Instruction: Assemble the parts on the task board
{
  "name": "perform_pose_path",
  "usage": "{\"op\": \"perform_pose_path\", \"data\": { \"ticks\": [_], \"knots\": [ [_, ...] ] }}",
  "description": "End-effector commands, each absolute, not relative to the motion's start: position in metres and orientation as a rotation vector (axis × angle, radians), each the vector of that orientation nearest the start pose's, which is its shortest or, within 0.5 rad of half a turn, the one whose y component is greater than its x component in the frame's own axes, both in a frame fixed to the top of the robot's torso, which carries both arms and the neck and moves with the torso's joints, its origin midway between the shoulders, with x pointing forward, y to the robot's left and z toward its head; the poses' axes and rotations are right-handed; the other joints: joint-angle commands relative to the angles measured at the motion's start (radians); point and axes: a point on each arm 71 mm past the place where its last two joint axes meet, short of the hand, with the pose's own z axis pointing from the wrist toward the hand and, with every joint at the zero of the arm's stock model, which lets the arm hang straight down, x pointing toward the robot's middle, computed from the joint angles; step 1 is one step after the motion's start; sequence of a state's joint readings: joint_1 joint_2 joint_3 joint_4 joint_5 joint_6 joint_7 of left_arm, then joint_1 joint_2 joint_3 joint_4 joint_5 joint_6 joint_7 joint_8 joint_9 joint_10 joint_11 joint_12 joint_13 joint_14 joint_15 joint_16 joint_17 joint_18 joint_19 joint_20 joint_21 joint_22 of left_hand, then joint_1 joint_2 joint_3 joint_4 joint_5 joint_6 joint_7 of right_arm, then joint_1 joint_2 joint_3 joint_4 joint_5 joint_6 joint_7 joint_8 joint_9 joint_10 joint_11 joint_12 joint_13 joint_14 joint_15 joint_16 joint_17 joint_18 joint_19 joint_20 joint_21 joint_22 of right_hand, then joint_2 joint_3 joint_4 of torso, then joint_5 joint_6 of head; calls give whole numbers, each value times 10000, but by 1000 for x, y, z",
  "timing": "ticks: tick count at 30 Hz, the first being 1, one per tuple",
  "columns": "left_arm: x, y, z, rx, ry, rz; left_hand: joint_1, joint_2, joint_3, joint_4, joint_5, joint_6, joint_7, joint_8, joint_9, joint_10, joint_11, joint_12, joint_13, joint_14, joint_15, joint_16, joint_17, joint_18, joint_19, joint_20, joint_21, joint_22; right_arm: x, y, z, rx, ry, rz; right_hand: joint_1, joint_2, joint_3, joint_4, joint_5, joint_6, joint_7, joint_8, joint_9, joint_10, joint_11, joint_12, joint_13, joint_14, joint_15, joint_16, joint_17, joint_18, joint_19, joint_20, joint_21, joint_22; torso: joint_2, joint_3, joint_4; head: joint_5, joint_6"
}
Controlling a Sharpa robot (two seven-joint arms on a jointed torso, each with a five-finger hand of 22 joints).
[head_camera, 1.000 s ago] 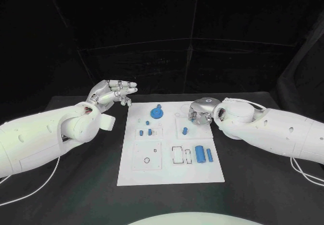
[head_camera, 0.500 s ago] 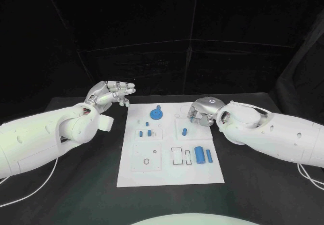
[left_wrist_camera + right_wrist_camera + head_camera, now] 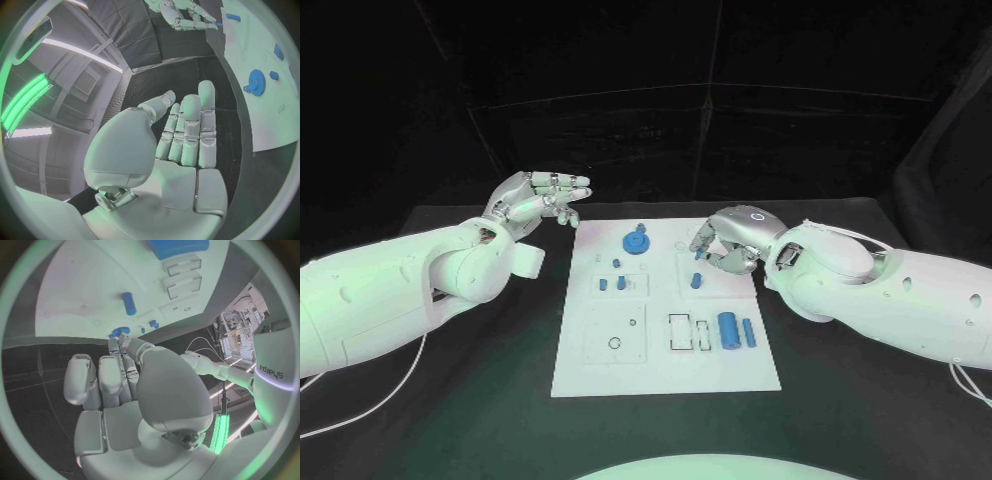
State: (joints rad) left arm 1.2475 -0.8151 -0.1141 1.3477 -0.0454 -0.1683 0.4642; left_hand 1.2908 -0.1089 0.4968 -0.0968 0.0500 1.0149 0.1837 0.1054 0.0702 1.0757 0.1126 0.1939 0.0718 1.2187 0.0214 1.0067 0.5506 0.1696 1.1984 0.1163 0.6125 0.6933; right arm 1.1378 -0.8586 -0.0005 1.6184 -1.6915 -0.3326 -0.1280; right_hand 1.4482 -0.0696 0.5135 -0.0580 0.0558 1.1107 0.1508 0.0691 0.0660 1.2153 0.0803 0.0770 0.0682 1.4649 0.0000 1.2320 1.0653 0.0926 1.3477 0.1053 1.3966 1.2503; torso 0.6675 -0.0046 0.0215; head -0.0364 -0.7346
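Observation:
The white task board (image 3: 668, 350) lies in the middle of the table. On it are a blue gear (image 3: 635, 242), small blue pieces (image 3: 610, 284), a blue peg (image 3: 697, 276) and two blue cylinders (image 3: 728, 328). My right hand (image 3: 730, 240) hovers over the board's far right part, fingers bent down just above the peg, and it holds a small blue piece between its fingertips. In the right wrist view its fingertips (image 3: 119, 342) point towards the peg (image 3: 128, 303) and the gear (image 3: 119, 332). My left hand (image 3: 538, 198) is raised off the board's far left corner, with its palm (image 3: 181, 150) flat and fingers straight.
The board has empty recesses near its front, a round one (image 3: 615, 343) and rectangular slots (image 3: 678, 332). Black table surrounds the board, with a dark curtain behind. The left wrist view shows the gear (image 3: 253, 82) and the right hand (image 3: 184, 15) far off.
My right hand has shifted a little to the left and nearer over the board, rising above the peg. The left hand has stayed put.

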Motion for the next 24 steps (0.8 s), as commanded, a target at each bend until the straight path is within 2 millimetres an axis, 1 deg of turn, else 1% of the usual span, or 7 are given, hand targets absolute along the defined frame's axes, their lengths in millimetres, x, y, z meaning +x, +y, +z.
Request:
{"op": "perform_pose_path", "data": {
  "ticks": [1, 5, 7, 10, 15, 18, 24],
  "knots": [
    [516, 240, -183, -9939, 14132, -15598, 71, 26, -17, -42, 6, 59, -8, 39, -13, 44, -10, 34, -5, -65, -8, -11, -9, 139, -84, 15, -36, -10, 449, -152, -180, -3521, 15477, 7276, -114, -24, 74, -7, 16, 40, 21, -34, 13, 29, 23, -46, -4, 241, -16, 38, -4, -183, 50, 9, 50, 10, 5, -5, 12, 74, -50],
    [515, 236, -183, -9912, 14172, -15696, 73, 23, -21, -47, 5, 53, -2, 37, -15, 36, -6, 39, -8, -79, -7, -26, -35, 138, -88, 15, -44, -15, 440, -127, -182, -4024, 15693, 7807, -146, -30, 100, -6, 21, 32, 29, -37, 12, 20, 31, -51, -6, 236, -12, 25, -31, -182, 45, 12, 48, 5, -2, -20, 40, 181, -125],
    [515, 234, -183, -9900, 14197, -15747, 73, 23, -21, -47, 5, 53, -2, 37, -15, 36, -6, 39, -8, -79, -7, -26, -35, 138, -88, 15, -44, -15, 433, -115, -187, -4303, 15848, 8018, -165, -32, 106, -2, 20, 32, 31, -36, 12, 19, 33, -52, -5, 236, -10, 27, -31, -183, 46, 13, 50, 7, -7, -21, 28, 268, -169],
    [513, 231, -183, -9879, 14232, -15826, 73, 23, -21, -47, 5, 53, -2, 37, -15, 36, -6, 39, -8, -79, -7, -26, -35, 138, -88, 15, -44, -15, 425, -99, -197, -4661, 16059, 8307, -194, -41, 113, 3, 18, 33, 33, -34, 13, 18, 34, -52, -5, 236, -7, 27, -36, -184, 49, 16, 53, 13, -7, -37, 34, 304, -192],
    [512, 228, -182, -9859, 14262, -15900, 73, 23, -21, -47, 5, 53, -2, 37, -15, 36, -6, 39, -8, -79, -7, -26, -35, 138, -88, 15, -44, -15, 418, -85, -214, -5020, 16446, 8450, -212, -54, 117, 1, 19, 27, 34, -36, 12, 12, 36, -56, -5, 236, -5, 29, -36, -186, 54, 18, 59, 23, 4, -16, 8, 460, -237],
    [512, 227, -182, -9854, 14284, -15934, 67, 20, -28, -47, 5, 47, 4, 35, -18, 29, -1, 43, -10, -86, -4, -32, -45, 136, -92, 15, -51, -21, 415, -79, -224, -5271, 16731, 8411, -224, -61, 120, 1, 20, 23, 36, -38, 12, 7, 37, -58, -6, 235, -4, 29, -39, -185, 51, 19, 57, 18, 9, -4, 7, 506, -253],
    [511, 226, -182, -9852, 14305, -15958, 67, 20, -28, -47, 5, 47, 4, 35, -18, 29, -1, 43, -10, -86, -4, -32, -45, 136, -92, 15, -51, -21, 411, -73, -236, -5523, 17031, 8307, -246, -75, 120, 1, 21, 17, 38, -39, 11, 2, 39, -60, -6, 234, -2, 24, -49, -185, 50, 21, 57, 18, 7, -3, 2, 591, -325]
  ]
}}
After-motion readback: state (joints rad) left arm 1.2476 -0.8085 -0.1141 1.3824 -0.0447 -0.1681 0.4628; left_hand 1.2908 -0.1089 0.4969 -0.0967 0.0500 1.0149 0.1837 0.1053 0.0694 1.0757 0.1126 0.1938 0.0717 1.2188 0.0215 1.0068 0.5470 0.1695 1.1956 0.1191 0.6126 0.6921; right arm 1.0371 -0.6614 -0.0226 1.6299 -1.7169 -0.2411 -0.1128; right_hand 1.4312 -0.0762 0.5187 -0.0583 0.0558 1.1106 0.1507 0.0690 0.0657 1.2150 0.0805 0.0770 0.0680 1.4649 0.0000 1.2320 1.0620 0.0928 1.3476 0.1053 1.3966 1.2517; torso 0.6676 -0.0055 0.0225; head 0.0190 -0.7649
